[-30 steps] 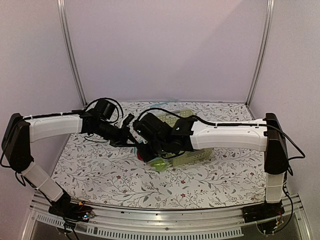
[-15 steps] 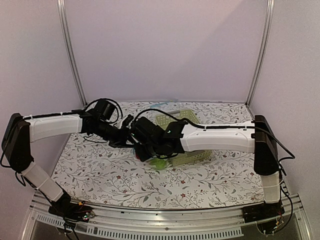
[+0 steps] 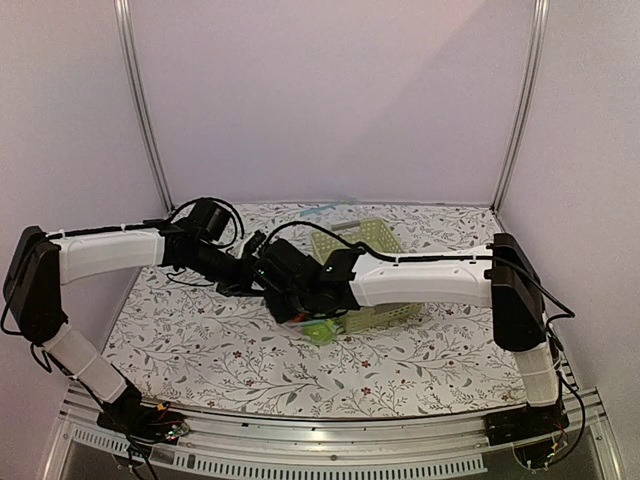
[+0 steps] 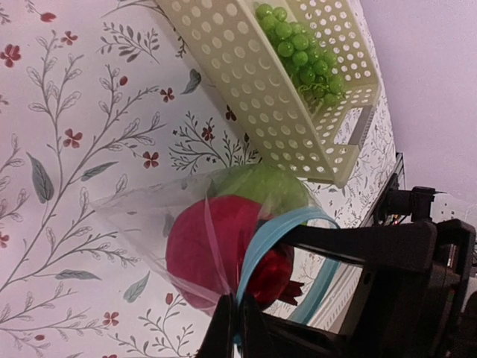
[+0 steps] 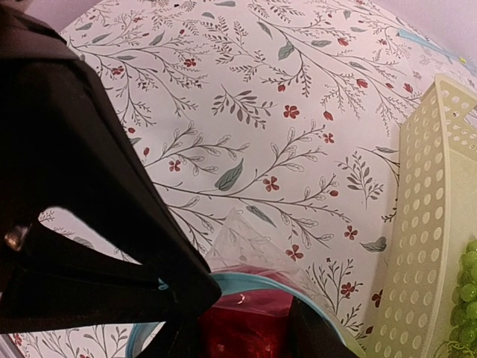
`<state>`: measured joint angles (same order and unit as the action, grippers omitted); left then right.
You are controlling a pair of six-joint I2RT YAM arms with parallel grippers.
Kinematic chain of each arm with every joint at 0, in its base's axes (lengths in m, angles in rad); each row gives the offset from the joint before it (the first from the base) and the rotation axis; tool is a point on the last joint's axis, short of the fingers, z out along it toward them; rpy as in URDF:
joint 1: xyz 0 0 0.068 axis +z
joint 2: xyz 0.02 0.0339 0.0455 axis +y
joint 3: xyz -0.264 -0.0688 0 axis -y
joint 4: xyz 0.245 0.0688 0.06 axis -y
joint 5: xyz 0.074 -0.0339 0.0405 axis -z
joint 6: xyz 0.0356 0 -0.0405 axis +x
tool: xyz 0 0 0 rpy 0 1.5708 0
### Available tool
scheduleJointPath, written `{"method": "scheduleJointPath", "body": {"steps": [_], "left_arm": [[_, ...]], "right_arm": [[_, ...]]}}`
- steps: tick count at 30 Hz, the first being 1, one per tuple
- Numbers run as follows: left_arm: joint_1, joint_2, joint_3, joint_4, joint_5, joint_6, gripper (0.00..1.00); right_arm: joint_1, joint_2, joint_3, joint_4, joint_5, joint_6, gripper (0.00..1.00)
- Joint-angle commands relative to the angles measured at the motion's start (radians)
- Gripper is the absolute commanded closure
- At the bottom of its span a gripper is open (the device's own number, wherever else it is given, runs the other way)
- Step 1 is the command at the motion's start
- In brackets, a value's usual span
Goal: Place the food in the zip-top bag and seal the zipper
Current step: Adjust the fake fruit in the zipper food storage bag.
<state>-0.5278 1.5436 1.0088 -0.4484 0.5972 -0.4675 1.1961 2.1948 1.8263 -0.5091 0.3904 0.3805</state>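
While the left gripper (image 4: 232, 328) has its fingers fully closed on the rim of the zip-top bag (image 4: 141, 216), pinching film and zipper (image 4: 272, 239) together, the bag mouth stands open as a loop. The bag lies near the middle of the table (image 4: 74, 149). The basket (image 4: 253, 82) holding grapes (image 4: 302, 56) is at 1 o'clock from it in the left wrist view.

Both items of food are inside the bag: the red pomegranate (image 4: 212, 250) sits at the mouth, and the green apple (image 4: 261, 186) lies deeper, at 1 o'clock from it. The right gripper (image 5: 242, 339) reaches in through the zipper loop from 3 o'clock. Its fingers stand part-way apart on either side of the red pomegranate and appear to clamp it.

Hazards from this state:
- Retracting the right gripper before it lets go would pull the red pomegranate back out.
- A finger catching the zipper loop on exit could tear the film from the left pinch.
- Slippage of the thin film would collapse the mouth.
- With the red pomegranate close to the rim, the strip may not press flat.
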Motion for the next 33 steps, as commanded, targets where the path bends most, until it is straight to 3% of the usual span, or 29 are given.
{"method": "scheduleJointPath", "body": {"steps": [1,8,15,20,33], "left_arm": [[0.003,-0.038,0.033,0.032,0.051,-0.020,1.00],[0.008,-0.033,0.023,0.032,0.040,-0.032,1.00],[0.018,-0.006,0.021,0.046,0.047,-0.042,1.00],[0.018,0.004,0.025,0.047,0.046,-0.042,1.00],[0.018,-0.014,0.017,0.036,0.048,-0.041,1.00]], "right_arm": [[-0.015,0.081,-0.033,-0.084,0.004,0.016,0.59],[-0.039,0.051,-0.072,-0.060,-0.028,0.031,0.50],[-0.039,-0.209,-0.146,0.044,-0.298,-0.015,0.36],[-0.039,-0.316,-0.164,0.037,-0.331,-0.015,0.30],[-0.036,-0.195,-0.157,-0.038,-0.306,0.071,0.49]]}}
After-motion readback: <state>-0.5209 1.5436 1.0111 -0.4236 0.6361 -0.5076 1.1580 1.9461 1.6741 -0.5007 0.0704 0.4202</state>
